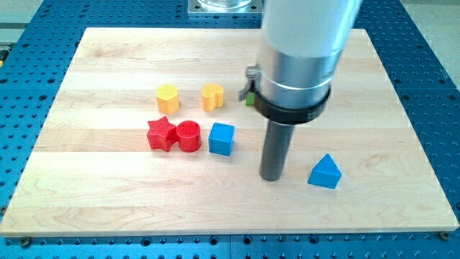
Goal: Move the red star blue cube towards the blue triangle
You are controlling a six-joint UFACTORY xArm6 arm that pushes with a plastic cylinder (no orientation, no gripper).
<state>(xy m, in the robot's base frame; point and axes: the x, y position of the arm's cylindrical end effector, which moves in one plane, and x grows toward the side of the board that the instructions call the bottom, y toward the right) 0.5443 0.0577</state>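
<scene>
1. I drive a bare rod here, so there are no jaws to be released or clenched; my tip (272,177) rests on the desk (374,194), between the blue cube (221,139) and the blue triangle (325,173), a little nearer the desk's bottom edge than the cube.
2. The red star (162,134) lies left of centre, touching or just beside a red cylinder (189,136), which sits between it and the blue cube. The triangle lies toward the bottom right corner.
3. My tip is on the wrong side for pushing. I judge I must circle round to the view's left of the cube, passing on the bottom-edge side to avoid nudging anything.
4. Push the cube first, squarely through its middle, aimed right and slightly toward the bottom edge; an off-centre contact would spin it away.
5. The star is harder: the red cylinder blocks its path, so it may travel along too.
6. A yellow block (167,98) and a yellow heart-like block (212,96) sit nearer the top edge, clear of the route. Something green (249,99) peeks from behind the arm; its shape is hidden.
</scene>
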